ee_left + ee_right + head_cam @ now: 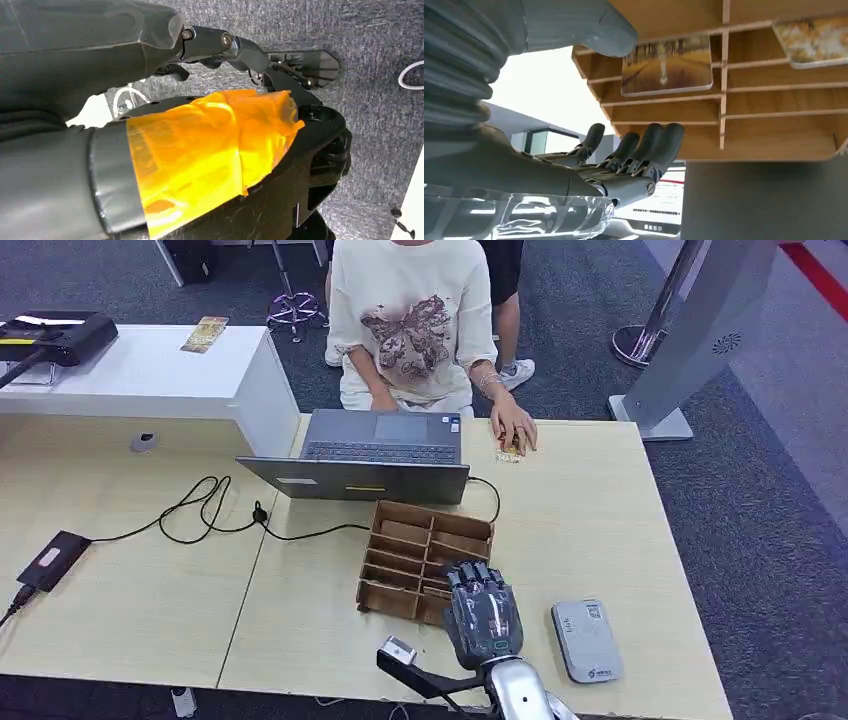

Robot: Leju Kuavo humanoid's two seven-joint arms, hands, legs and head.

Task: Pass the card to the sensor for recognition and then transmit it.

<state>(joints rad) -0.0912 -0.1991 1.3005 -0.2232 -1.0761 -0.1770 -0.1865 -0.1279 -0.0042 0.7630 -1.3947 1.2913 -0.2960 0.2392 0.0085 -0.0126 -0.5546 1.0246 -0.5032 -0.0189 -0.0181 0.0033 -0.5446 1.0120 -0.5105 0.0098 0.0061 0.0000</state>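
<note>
Presently my right hand (482, 615) hovers over the near right corner of the wooden card rack (425, 560), palm down, fingers (659, 142) straight and close together, pointing away from me toward the laptop (370, 455). It holds nothing. From the right wrist camera the fingertips sit just short of the rack's compartments, and I cannot tell whether they touch the wood.

Two cards show in the rack from that camera: one card (667, 65) with a yellowish road picture stands leaning in a slot, its long edge running along the slot; a second card (816, 40) stands in the neighbouring compartment, partly cut off by the frame edge. From the head camera I cannot say which row they occupy.

The grey card reader (586, 640) lies flat on the table (600, 510) just right of my hand, long axis running near to far, slightly slanted.

Left hand (227, 47): seen from its wrist camera, hanging above grey carpet, fingers bent; whether it is closed I cannot tell. Orange tape (210, 150) wraps the part below it.

Across the table a person (415, 320) sits behind the laptop, one hand (514, 428) resting on another small card (509, 453) at the far edge. A black cable (215, 510) trails left of the laptop.
</note>
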